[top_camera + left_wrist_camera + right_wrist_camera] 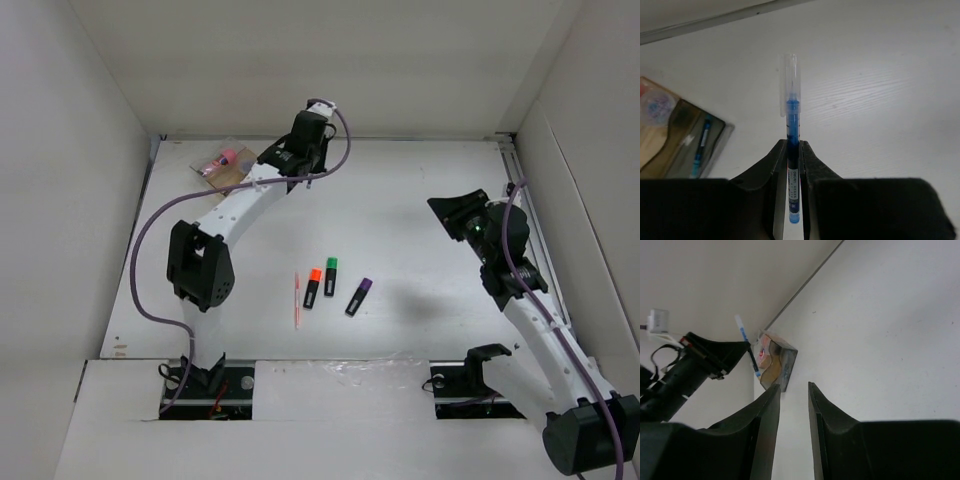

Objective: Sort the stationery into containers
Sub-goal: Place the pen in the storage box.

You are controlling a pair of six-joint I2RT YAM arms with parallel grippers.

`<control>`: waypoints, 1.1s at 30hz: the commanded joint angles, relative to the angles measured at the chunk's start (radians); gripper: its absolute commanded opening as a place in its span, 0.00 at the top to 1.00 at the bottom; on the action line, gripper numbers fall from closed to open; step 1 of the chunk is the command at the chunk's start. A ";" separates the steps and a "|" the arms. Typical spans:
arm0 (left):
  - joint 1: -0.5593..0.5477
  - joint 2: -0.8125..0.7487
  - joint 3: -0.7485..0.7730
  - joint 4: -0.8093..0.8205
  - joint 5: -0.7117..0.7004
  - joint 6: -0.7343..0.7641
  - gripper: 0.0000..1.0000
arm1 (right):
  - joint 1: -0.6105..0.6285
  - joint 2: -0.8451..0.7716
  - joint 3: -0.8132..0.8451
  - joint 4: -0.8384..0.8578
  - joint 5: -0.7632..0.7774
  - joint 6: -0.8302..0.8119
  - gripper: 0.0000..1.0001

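Top external view: a white table (420, 190), shut in by plain white walls (330, 60) on three sides. In its far left corner sits the clear box (232, 178) (tan-tinted inside), with the pink-topped bottle (222, 160) in it. The left gripper (792, 150) is clamped on the blue pen (792, 112), over bare table just right of the box. The right gripper (792, 387) stands partly open, holding nothing. The pink pen (296, 300) and the orange (312, 287), green (330, 277) and purple (358, 297) highlighters lie mid-table.
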 commanded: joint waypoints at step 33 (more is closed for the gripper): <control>0.310 0.137 -0.067 -0.006 -0.096 0.313 1.00 | 0.012 -0.026 0.019 0.052 0.016 -0.011 0.65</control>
